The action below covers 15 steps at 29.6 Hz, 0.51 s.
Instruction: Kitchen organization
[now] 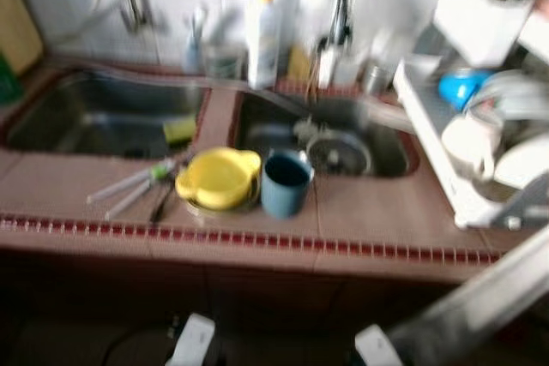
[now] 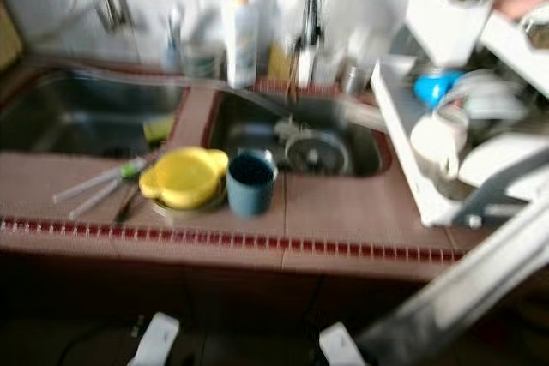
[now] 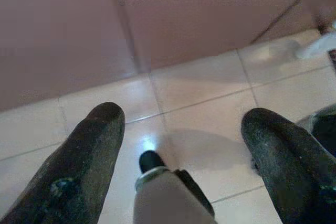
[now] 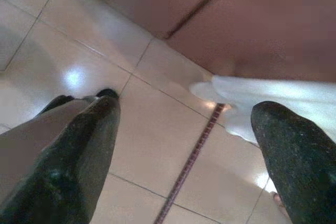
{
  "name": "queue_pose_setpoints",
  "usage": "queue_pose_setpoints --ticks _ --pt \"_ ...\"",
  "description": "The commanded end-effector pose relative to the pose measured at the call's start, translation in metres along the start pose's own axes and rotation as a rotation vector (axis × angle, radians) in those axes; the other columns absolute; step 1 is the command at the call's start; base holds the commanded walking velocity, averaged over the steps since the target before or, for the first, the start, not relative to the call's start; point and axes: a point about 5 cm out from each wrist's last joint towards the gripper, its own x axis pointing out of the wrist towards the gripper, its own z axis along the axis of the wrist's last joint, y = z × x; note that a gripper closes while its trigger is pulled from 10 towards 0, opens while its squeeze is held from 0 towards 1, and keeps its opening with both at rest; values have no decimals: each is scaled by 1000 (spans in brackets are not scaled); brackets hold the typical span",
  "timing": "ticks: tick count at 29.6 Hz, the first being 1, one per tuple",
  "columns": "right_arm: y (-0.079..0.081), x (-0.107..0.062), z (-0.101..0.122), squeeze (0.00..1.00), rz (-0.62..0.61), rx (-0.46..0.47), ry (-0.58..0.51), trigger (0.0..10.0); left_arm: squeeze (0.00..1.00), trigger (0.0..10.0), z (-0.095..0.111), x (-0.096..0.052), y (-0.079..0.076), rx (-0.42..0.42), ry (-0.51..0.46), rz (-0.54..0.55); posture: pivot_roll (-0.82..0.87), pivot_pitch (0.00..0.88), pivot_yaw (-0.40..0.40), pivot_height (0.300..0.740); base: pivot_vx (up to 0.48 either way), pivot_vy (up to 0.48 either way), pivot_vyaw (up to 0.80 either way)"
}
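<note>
Setting: You face a brown-tiled kitchen table (image 1: 369,212) with a red-trimmed front edge, a tiled wall behind; the head views are blurred, so fine detail is uncertain.
Left sink: A steel basin (image 1: 94,117) sits at the far left, with a yellow-green sponge (image 1: 179,129) at its right edge.
Utensils: Several long pale utensils (image 1: 133,186) lie on the table before that basin, just left of the bowl; what they are cannot be told.
Yellow bowl: A yellow bowl (image 1: 217,177) rests on a metal dish between the two basins, close to the front edge.
Blue cup: A dark blue cup (image 1: 285,183) stands upright just right of the bowl, touching it or nearly so.
Right sink: The second basin (image 1: 326,139) holds a round strainer-like item; bottles (image 1: 262,36) stand behind it.
Dish rack: A white rack (image 1: 446,152) at the far right carries cups and plates.
Left claw: Your left claw (image 3: 178,145) hangs low over the floor tiles, fingers spread wide, holding nothing.
Right claw: Your right claw (image 4: 186,145) likewise points at the floor, fingers wide apart and empty, though a pale object by the counter crosses the lower right.
Risk: Reaching while the view is blurred could clip the cup, which might topple or push the bowl toward the table edge; the loose utensils could be swept off.
</note>
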Motion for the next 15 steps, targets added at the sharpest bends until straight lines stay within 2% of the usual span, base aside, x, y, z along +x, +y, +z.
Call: queue_pose_setpoints --ticks 1,15 --pt "1 1 3 0 7 1 -10 10000 0 10000 -8 -3 3 5 27 10 -31 0 -54 740 0 0 0" --pt "1 1 3 0 5 15 -11 10000 0 10000 -9 -3 3 1 31 22 -31 0 -57 740 0 0 0"
